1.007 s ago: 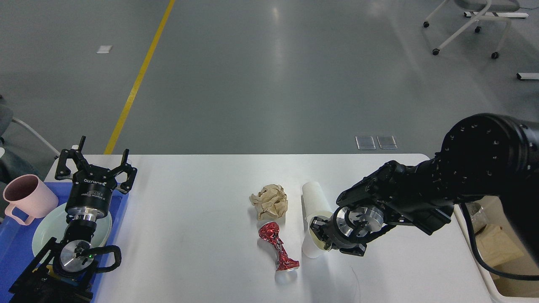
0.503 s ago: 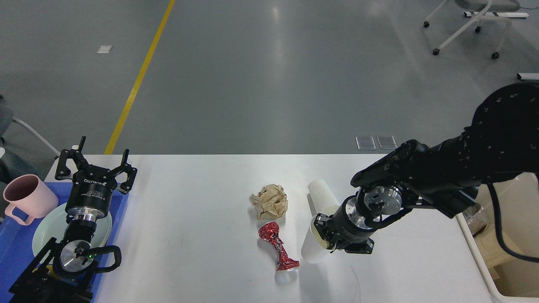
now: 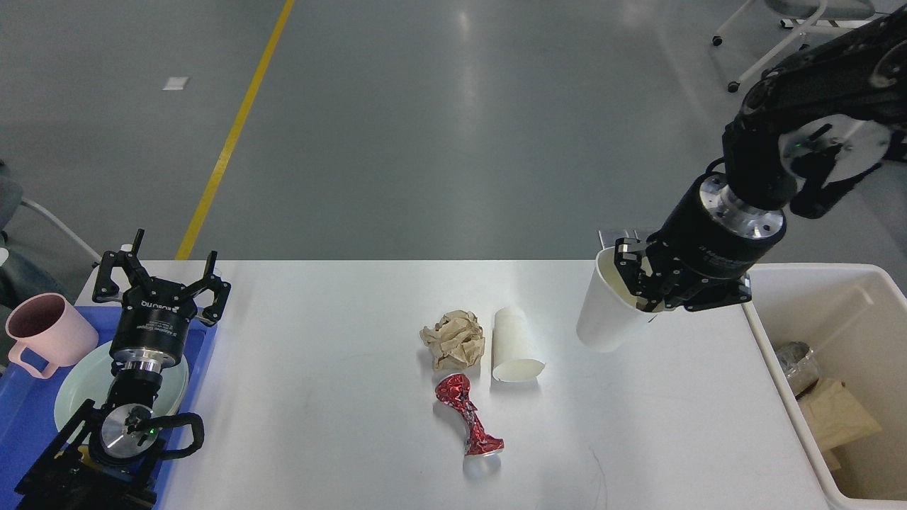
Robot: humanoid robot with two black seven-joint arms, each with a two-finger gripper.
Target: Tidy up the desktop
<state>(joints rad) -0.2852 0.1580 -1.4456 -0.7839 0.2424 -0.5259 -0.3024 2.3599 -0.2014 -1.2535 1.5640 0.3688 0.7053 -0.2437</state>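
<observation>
Head view: right gripper [image 3: 641, 287] is lifted above the desktop [image 3: 340, 340] at approx. 3 o'clock of centre, fingers pinching the rim of a white paper cup [image 3: 602, 312], one finger inside, one outside; cup hangs tilted, clear of the surface. Bin [image 3: 861, 283] is just beside, at 3 o'clock from the cup, w/ some trash already in it. Left gripper [image 3: 159, 273] rests spread wide and empty over the blue tray [image 3: 21, 418] at 9 o'clock, where a plate [image 3: 71, 389] and pink mug [image 3: 46, 333] stand.

Progress, my judgement: partly done. Left on desktop near centre: a second paper cup [image 3: 514, 347] lying on its side, a crumpled paper ball [image 3: 455, 338] close to it at 9 o'clock, a crushed red can [image 3: 471, 418] at 6 o'clock.

Desktop is white, smooth, w/ rounded corners, otherwise bare.
</observation>
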